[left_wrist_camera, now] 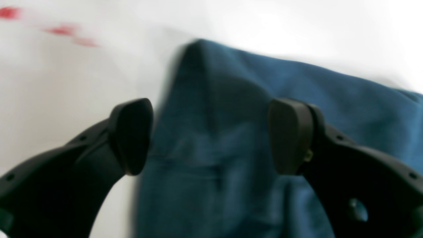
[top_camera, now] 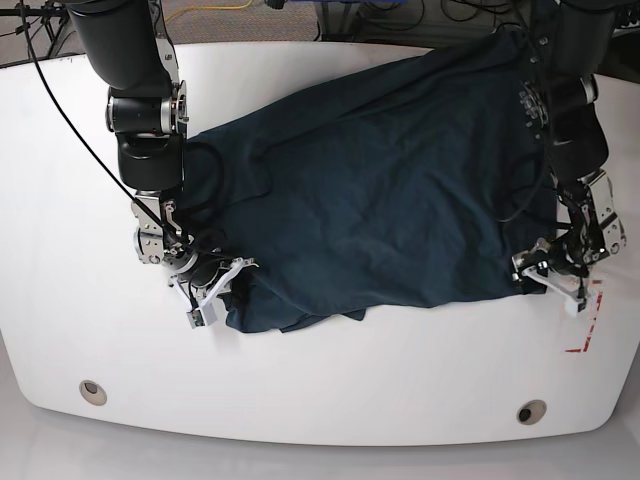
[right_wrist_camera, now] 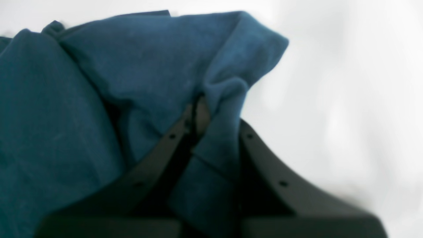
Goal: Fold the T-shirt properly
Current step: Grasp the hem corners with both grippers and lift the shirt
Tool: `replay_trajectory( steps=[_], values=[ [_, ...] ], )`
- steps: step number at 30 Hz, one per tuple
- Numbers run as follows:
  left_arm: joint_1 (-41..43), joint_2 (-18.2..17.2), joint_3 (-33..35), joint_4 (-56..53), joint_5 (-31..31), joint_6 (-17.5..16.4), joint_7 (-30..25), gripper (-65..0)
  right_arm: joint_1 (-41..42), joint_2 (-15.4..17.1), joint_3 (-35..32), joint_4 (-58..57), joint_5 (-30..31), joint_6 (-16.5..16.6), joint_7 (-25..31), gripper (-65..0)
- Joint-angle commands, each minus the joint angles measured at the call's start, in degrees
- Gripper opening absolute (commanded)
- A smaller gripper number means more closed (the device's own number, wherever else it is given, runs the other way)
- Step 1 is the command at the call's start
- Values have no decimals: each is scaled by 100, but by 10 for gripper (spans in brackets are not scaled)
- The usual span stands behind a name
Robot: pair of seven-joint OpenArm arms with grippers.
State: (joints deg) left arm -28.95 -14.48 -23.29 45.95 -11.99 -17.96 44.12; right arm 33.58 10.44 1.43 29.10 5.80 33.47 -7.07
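Base view: one T-shirt, two arms, one table.

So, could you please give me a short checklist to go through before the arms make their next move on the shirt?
1. Right gripper shut on the plain dark teal cloth T-shirt: ok, a fold is pinched between its fingers.
2. Left gripper gripping cloth: not ok, its fingers stand wide apart with the shirt's edge seen between them.
3. Shirt lying flat: not ok, it is creased and bunched at the corner by the right gripper.
4. Whole shirt on the white table: cannot tell, the far corner is hidden behind the left arm.
5. Red tape marks clear of cloth: ok.
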Motion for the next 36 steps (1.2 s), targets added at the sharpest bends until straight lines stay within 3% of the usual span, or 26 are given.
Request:
replay_trajectory(
  steps=[1,7,9,16,18,22,27,36],
  values=[
    [-54,63,12,139,-36,-11,278,-139,92,24,-7,39,-92,42,-150,-645],
    [-54,134,12,147,-36,-11,296,-146,92,16,-7,39,-92,42,-150,-645],
    [-54,143,12,147,-36,-11,296,-194,92,16,-7,39,-92,42,-150,-645],
    [-28,143,4,139,-19,-11,226,-585,92,16,-7,39,-92,42,-150,-645],
    [-28,143,4,139,-19,-11,190,-636,92,16,-7,39,-92,42,-150,-645],
    [-19,125,-23,165,-28,-143,190,-642,92,16,-7,57,-92,42,-150,-645],
    [-19,134,-32,227,-36,-591,322,-644,-48,16,-7,611,-84,33,-308,-647],
    [209,257,-348,1897,-36,-600,1113,-644,-989,60,521,3608,-84,42,-1900,-647]
  ],
)
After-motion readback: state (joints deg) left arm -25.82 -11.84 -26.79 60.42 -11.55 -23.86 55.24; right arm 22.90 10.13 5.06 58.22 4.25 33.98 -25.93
